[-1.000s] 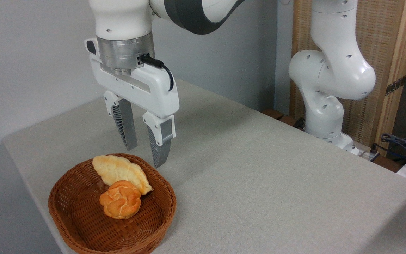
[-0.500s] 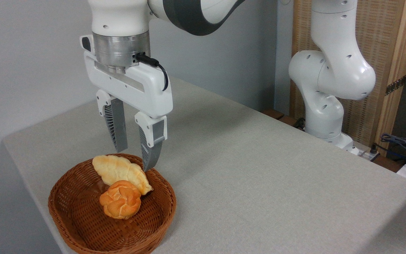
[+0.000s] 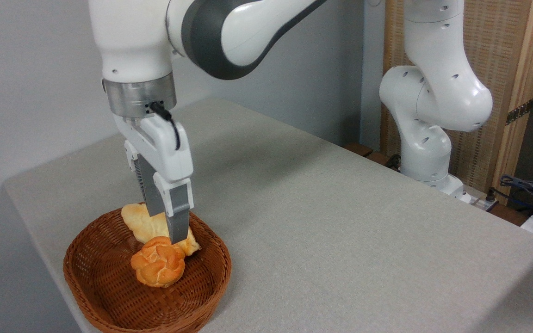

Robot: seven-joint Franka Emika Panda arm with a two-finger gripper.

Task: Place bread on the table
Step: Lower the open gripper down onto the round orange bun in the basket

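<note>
The bread (image 3: 158,267), a small round knotted bun with an orange-golden crust, lies in the middle of a brown wicker basket (image 3: 218,270) at the table's (image 3: 322,231) front left corner. My gripper (image 3: 167,228) hangs over the basket just above and behind the bun, turned so I see it almost edge-on. Its two grey fingers stand apart, one nearer the camera and one farther back, with nothing held between them. The nearer fingertip (image 3: 178,237) ends right at the bun's top edge; I cannot tell whether it touches.
A longer pale ridged bread (image 3: 142,223) lies in the basket behind the bun, partly hidden by the fingers. The arm's white base (image 3: 426,152) stands at the table's far right edge. Cables (image 3: 525,187) lie off the right side.
The gripper has turned about its vertical axis to stand nearly edge-on, shifted left and come down over the basket toward the bun. Neither bread has moved.
</note>
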